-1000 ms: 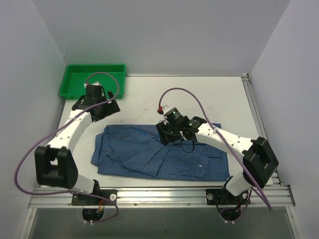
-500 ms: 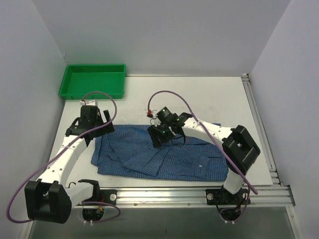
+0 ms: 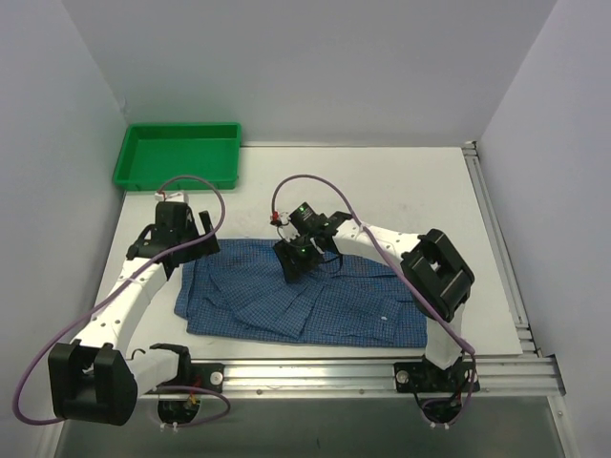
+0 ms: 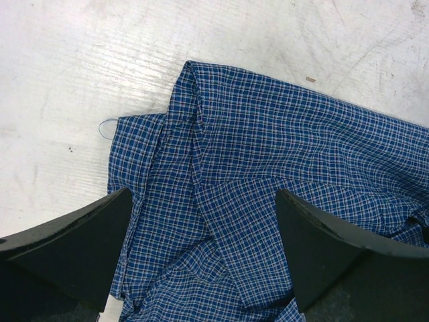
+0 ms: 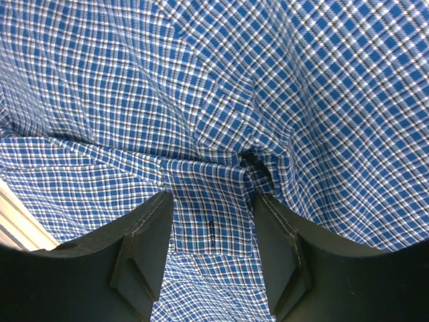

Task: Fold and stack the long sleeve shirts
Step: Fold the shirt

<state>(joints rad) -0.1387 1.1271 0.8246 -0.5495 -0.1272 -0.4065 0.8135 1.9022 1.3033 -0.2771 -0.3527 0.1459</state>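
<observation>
On my feed the bench (image 3: 401, 181) is a scuffed white board under even, soft light. Plain white walls box it in: the back wall (image 3: 315, 67) behind its far edge, the left wall (image 3: 48, 191) and the right wall (image 3: 563, 191) along its sides. An aluminium rail (image 3: 315, 367) runs along the bench's near edge, a second rail (image 3: 492, 229) up its right edge, and a green tray (image 3: 177, 153) sits at its far left corner.

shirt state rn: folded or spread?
Partly folded: the shirt lies flat and wide on the table, cloth layers overlapping at its left end, and the right tool is closing on a fold mid-shirt.
</observation>
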